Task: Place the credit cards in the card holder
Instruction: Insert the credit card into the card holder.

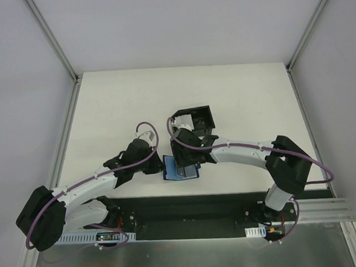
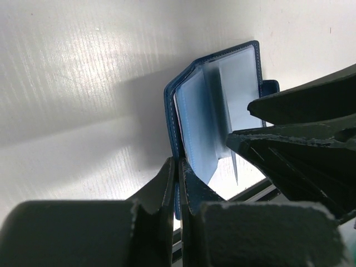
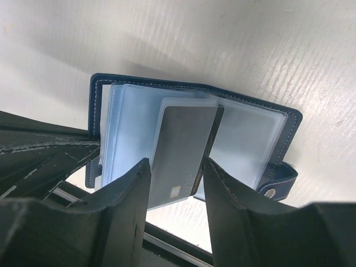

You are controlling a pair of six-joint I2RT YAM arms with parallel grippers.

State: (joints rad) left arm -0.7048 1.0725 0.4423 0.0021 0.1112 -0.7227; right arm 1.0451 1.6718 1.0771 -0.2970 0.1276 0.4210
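The left tool (image 2: 178, 167) pinches the cover of the open wallet (image 2: 217, 105) at the near edge of the desk (image 1: 122, 106). The right tool (image 3: 177, 167) is closing on a grey card (image 3: 186, 133) from its sides, far end inside a clear sleeve (image 3: 245, 139).

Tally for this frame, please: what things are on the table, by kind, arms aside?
wallet: 1
card: 1, between the right fingers
black box: 1, contents too unclear to count
Total: 3
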